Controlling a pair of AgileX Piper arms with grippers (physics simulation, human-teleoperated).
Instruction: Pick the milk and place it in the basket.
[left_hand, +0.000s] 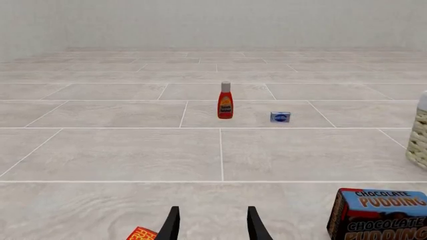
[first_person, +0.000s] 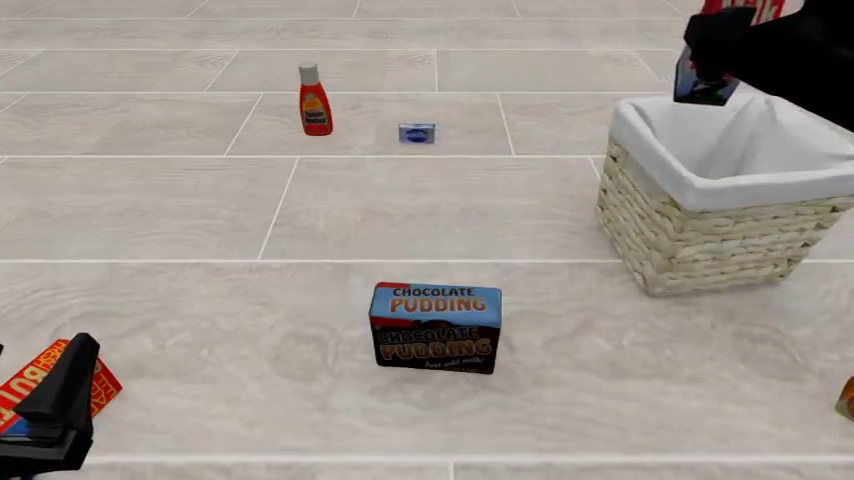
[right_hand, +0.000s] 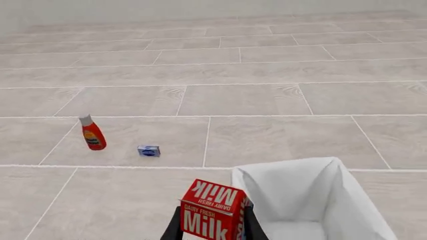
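Note:
My right gripper (first_person: 722, 45) is shut on the milk (first_person: 703, 88), a carton with a red top and a blue-and-dark lower part. It holds the milk in the air over the far left corner of the basket (first_person: 694, 240), a pale wicker basket with white cloth lining. In the right wrist view the milk (right_hand: 212, 212) sits between the fingers, just beside the basket's white lining (right_hand: 300, 195). My left gripper (first_person: 60, 400) is open and empty, low at the near left; its fingers (left_hand: 171, 225) frame bare floor.
A red sauce bottle (first_person: 314, 100) and a small blue box (first_person: 416, 133) stand at the far middle. A chocolate pudding box (first_person: 437, 327) stands in the near middle. A red-orange packet (first_person: 47, 385) lies by my left gripper. An orange thing (first_person: 846, 398) shows at the right edge.

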